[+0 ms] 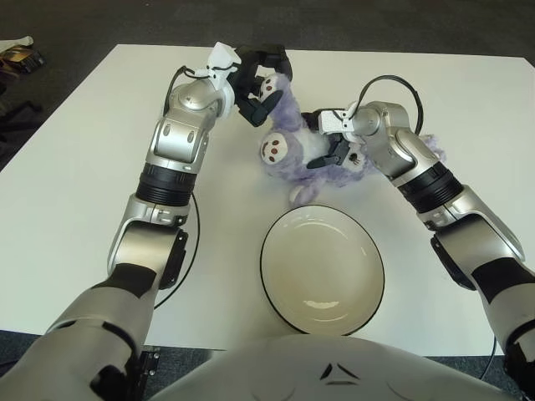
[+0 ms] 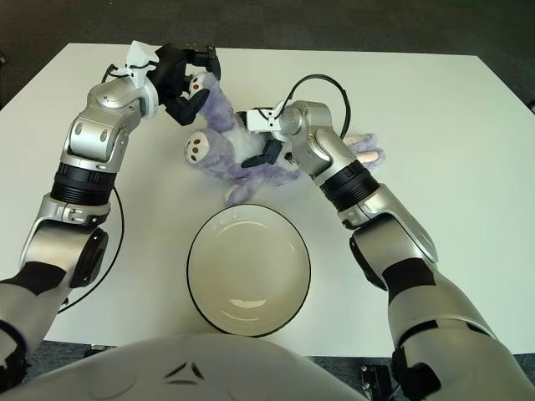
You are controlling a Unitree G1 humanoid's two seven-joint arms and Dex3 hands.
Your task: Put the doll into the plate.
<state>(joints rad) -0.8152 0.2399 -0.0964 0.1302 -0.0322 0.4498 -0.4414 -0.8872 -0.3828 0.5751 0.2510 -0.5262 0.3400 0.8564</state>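
A purple plush doll (image 1: 301,142) with white paws lies on the white table (image 1: 75,209), just beyond the plate. My left hand (image 1: 259,79) is shut on one raised foot of the doll (image 2: 196,83) at its upper left. My right hand (image 1: 334,146) is open around the doll's body from the right side. One ear (image 2: 368,154) trails out to the right behind my right forearm. The cream plate with a dark rim (image 1: 267,276) sits empty near the table's front edge, below the doll.
Dark carpet surrounds the table. A small dark object (image 1: 18,57) lies on the floor at the far left. The table's front edge runs just in front of the plate.
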